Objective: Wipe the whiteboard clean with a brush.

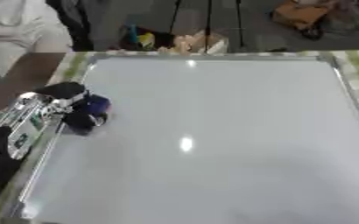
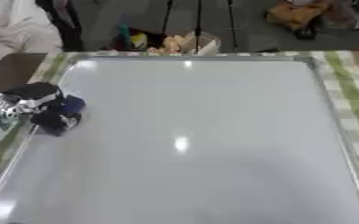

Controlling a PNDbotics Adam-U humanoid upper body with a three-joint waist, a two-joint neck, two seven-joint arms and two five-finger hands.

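A: Any writing legible?
B: None. Whiteboard (image 1: 213, 140) reads blank, a few glare spots only.
A: Brush?
B: Blue brush (image 1: 96, 104) at the board's left edge, the left hand (image 1: 74, 108) with fingers curled round it; much of it hidden by the hand.
A: Views differ?
B: Left eye shows more of the arm. The green-checked worktop (image 2: 351, 87) shows at right.

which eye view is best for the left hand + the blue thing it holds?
Left eye view: the left hand and the blue brush sit well inside the picture, with the forearm visible too. In the right eye view both lie close to the left edge and the forearm is mostly cut off.
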